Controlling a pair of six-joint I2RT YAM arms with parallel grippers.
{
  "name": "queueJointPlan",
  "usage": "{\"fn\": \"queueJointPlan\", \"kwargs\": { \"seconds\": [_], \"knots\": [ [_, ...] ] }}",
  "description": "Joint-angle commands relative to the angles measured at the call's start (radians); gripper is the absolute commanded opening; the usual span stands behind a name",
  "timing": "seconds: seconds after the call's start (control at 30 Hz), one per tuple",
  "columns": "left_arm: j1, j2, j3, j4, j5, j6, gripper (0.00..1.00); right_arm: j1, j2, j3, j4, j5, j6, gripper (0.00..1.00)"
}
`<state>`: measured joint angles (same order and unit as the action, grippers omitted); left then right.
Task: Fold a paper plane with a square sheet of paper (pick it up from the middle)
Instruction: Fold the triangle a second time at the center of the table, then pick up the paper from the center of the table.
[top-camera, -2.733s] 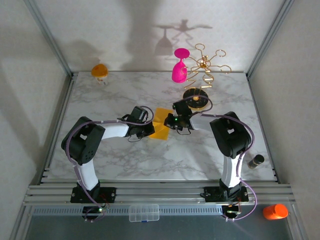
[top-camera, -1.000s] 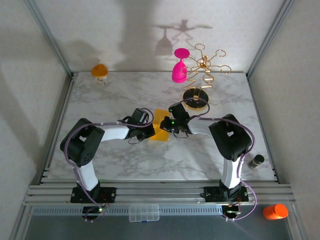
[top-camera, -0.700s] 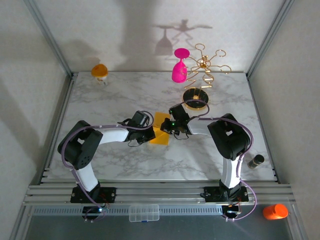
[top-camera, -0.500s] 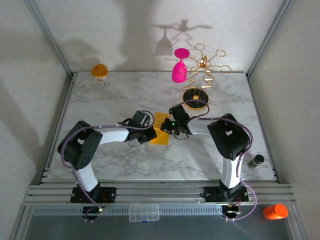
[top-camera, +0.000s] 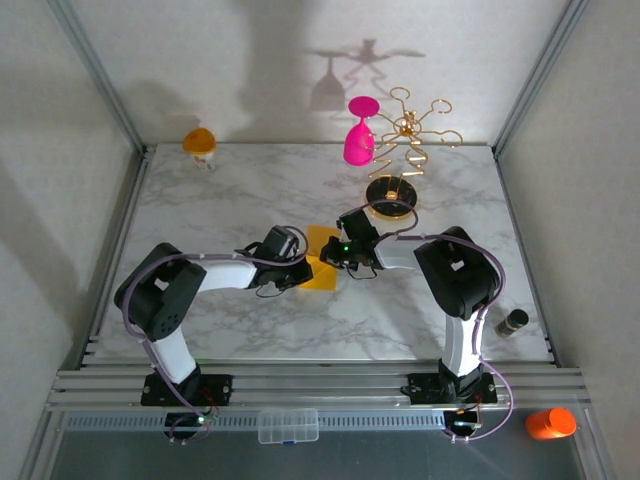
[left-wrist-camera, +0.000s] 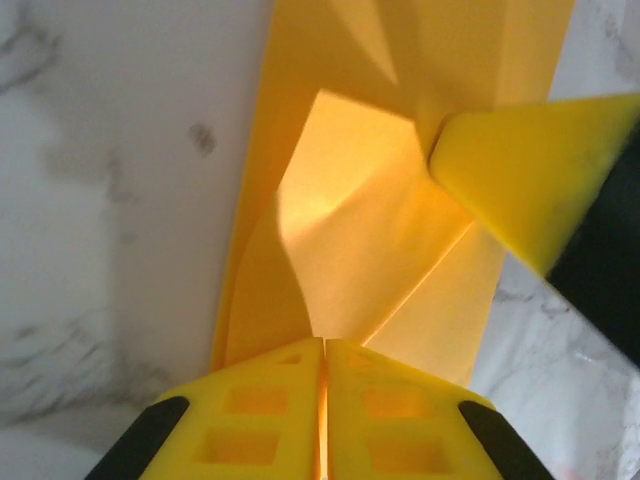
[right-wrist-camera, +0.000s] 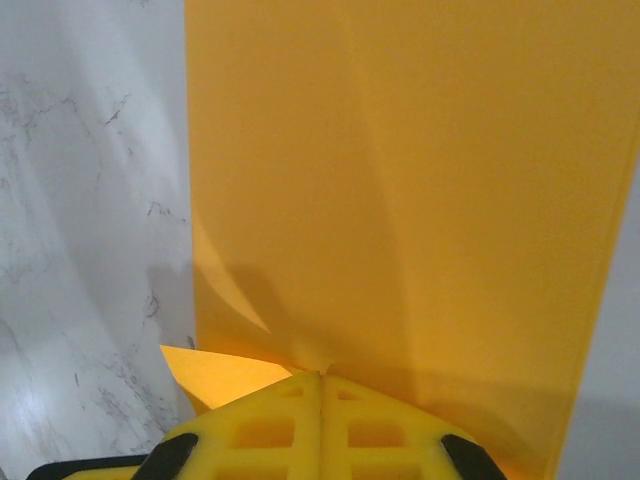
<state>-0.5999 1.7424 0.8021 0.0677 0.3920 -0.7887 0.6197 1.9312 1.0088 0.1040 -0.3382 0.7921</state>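
The square sheet of paper (top-camera: 322, 272) lies partly folded at the table's middle, yellow-orange, between my two grippers. My left gripper (top-camera: 300, 268) meets it from the left, my right gripper (top-camera: 336, 255) from the right. In the left wrist view the jaws of the left gripper (left-wrist-camera: 324, 342) are shut on a raised flap of the sheet (left-wrist-camera: 360, 240), and the right gripper's fingertip (left-wrist-camera: 520, 180) touches the point where the creases meet. In the right wrist view the right gripper (right-wrist-camera: 321, 375) is shut, with a small pucker of the sheet (right-wrist-camera: 400, 200) caught at its tips.
A gold rack (top-camera: 410, 130) on a round black base (top-camera: 391, 195) stands behind the right gripper, with a pink goblet (top-camera: 359, 140) hanging on it. An orange-topped white cup (top-camera: 199, 143) sits at the back left. A small dark bottle (top-camera: 512, 322) stands at the right edge.
Both grippers have moved slightly toward the near side over the sheet. The sheet has shifted slightly toward the near side and looks narrower.
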Motion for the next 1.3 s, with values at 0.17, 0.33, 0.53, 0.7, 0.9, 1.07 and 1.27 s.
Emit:
{"fn": "queueJointPlan", "kwargs": {
  "seconds": [0.17,0.33,0.53,0.7,0.9,1.07,1.27],
  "knots": [
    [-0.006,-0.108,-0.006,-0.237,-0.048,0.111,0.06,-0.008,0.052,-0.020,-0.108,0.044,-0.041,0.00],
    [0.013,-0.108,0.090,-0.153,-0.079,0.078,0.08,-0.011,0.004,0.006,-0.082,0.011,-0.091,0.00],
    [0.035,-0.008,0.195,-0.115,-0.116,0.059,0.08,-0.016,-0.092,0.033,-0.031,-0.034,-0.074,0.14],
    [0.036,0.059,0.233,-0.101,-0.126,0.050,0.07,-0.037,-0.156,-0.047,0.000,0.006,0.022,0.30],
    [0.037,0.103,0.241,-0.090,-0.146,0.031,0.04,-0.043,-0.182,-0.104,-0.007,0.030,0.103,0.38],
    [0.041,0.122,0.213,-0.082,-0.171,-0.006,0.03,-0.042,-0.182,-0.132,0.009,0.014,0.196,0.42],
    [0.043,0.132,0.176,-0.082,-0.193,-0.069,0.03,-0.031,-0.173,-0.134,0.009,0.014,0.278,0.41]
  ]
}}
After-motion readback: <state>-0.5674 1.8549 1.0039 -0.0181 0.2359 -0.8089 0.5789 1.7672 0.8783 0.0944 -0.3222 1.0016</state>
